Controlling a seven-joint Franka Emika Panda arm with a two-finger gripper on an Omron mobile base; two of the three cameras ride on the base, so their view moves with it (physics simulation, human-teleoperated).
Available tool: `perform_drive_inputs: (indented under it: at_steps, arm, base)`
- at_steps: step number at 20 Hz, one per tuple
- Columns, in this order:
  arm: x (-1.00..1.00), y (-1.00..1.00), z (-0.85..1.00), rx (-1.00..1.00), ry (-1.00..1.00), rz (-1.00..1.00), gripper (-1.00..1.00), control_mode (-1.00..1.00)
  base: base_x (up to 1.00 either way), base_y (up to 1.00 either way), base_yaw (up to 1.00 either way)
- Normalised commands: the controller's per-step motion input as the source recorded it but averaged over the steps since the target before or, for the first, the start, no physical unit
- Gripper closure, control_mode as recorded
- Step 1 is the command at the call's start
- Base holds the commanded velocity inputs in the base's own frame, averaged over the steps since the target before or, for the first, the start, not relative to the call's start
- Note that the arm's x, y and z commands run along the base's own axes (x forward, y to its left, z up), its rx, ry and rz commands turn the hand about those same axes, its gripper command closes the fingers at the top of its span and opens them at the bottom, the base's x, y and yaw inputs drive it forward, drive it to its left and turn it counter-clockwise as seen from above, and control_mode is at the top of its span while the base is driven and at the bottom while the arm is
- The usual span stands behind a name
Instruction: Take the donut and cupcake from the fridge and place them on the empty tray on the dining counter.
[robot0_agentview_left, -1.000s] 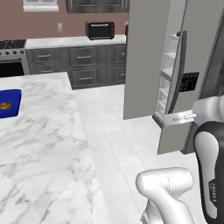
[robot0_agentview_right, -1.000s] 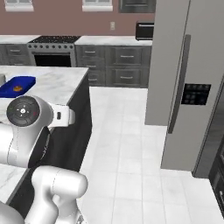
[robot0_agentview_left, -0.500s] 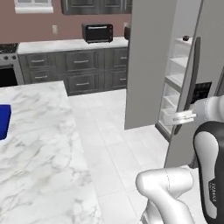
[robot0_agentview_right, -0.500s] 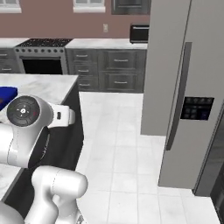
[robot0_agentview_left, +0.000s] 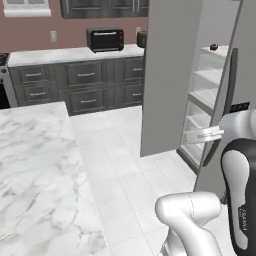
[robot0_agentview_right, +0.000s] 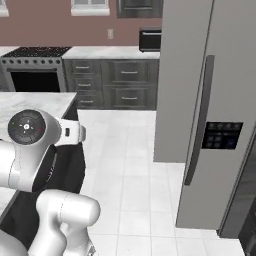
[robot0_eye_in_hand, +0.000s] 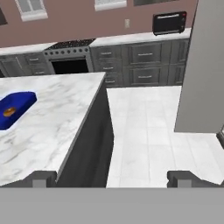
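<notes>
The grey fridge (robot0_agentview_left: 170, 75) stands open at the right of the left base view, its white shelves (robot0_agentview_left: 205, 95) showing. A small dark cupcake (robot0_agentview_left: 213, 47) sits on the top shelf. The right base view shows the fridge (robot0_agentview_right: 225, 75) from outside, with its long dark handle (robot0_agentview_right: 199, 120). The white marble dining counter (robot0_agentview_left: 35, 165) lies to the left. My gripper (robot0_eye_in_hand: 112, 177) is open, its two fingertips far apart and nothing between them, hanging over the counter's end and the floor. The donut and the tray are in the hand view.
A small blue tray (robot0_eye_in_hand: 15, 108) holding a brownish pastry sits on the marble counter (robot0_eye_in_hand: 52, 127). Dark grey cabinets (robot0_agentview_left: 85, 85) with a toaster oven (robot0_agentview_left: 105, 39) and a stove (robot0_agentview_right: 32, 72) line the back wall. White tiled floor (robot0_agentview_right: 135, 165) separates the counter and the fridge.
Both base views have swung toward the fridge, so the camera moved: the fridge is larger and nearer, and the blue tray has left the frame. The gripper stays open.
</notes>
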Motion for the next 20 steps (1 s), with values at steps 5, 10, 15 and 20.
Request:
perform_drive_inputs:
  at_steps: [5, 10, 15, 20]
  arm:
    - [0.00, 0.00, 0.00, 0.00, 0.00, 0.00, -1.00, 1.00]
    - [0.00, 0.00, 0.00, 0.00, 0.00, 0.00, -1.00, 1.00]
    - [0.00, 0.00, 0.00, 0.00, 0.00, 0.00, -1.00, 1.00]
    - [0.00, 0.00, 0.00, 0.00, 0.00, 0.00, -1.00, 1.00]
  base:
    - [0.80, 0.00, -0.20]
    - [0.88, 0.00, -0.32]
    - [0.96, 0.00, -0.31]
    - [0.99, 0.20, -0.29]
